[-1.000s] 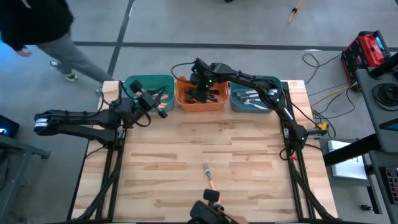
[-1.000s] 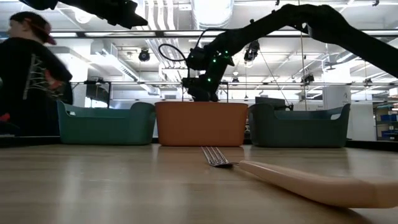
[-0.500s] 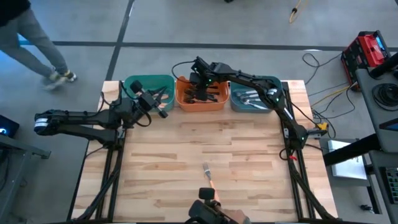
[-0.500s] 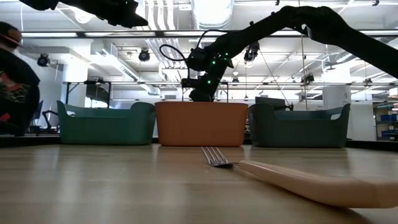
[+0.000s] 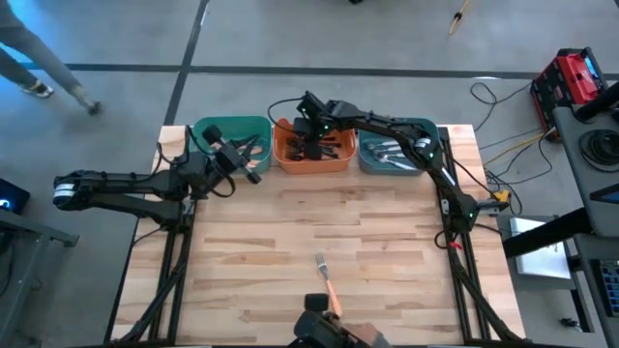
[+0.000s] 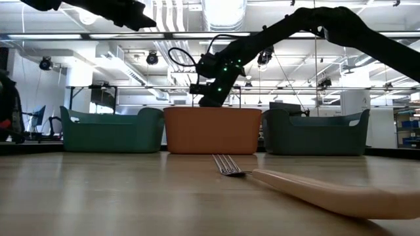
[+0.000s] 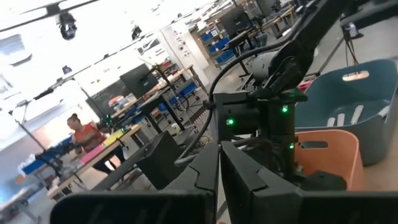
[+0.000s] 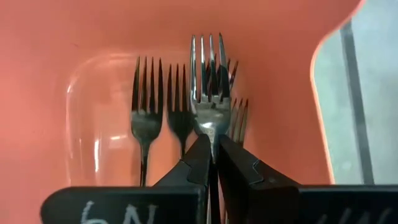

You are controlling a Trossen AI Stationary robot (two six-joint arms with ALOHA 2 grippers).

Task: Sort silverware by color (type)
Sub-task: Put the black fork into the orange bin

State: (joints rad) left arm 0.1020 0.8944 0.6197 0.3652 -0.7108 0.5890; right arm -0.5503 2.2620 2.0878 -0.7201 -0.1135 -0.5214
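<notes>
**One fork pinched over the orange bin**

My right jaws were pinching a fork (image 8: 209,93) by its neck, tines pointing away from my wrist, over the orange bin (image 5: 311,164) at 12 o'clock on the tabletop (image 5: 290,222). Other forks (image 8: 146,106) already lay on the bin floor beneath it. My left jaws were pressed together with nothing that I could see between them, and waited at about 10 o'clock, near the green bin (image 5: 208,130).

The grip looked thin to me. The fork was caught at one narrow spot, so it could swing or slip before I let go, and if it tipped it might strike the bin wall and bounce onto the tabletop or into the blue bin (image 5: 387,170) at 1 o'clock. I could not see its handle, so I could not tell whether this was its proper bin. A loose fork (image 5: 324,271) lay at 6 o'clock, well apart from all the bins and not yet sorted.

Compared with a second before, my right arm had kept about the same height and drawn toward the bin's far side. My left arm and the loose fork had not moved. The person (image 6: 6,105) beyond the tabletop had walked off toward 10 o'clock, almost out of view.
</notes>
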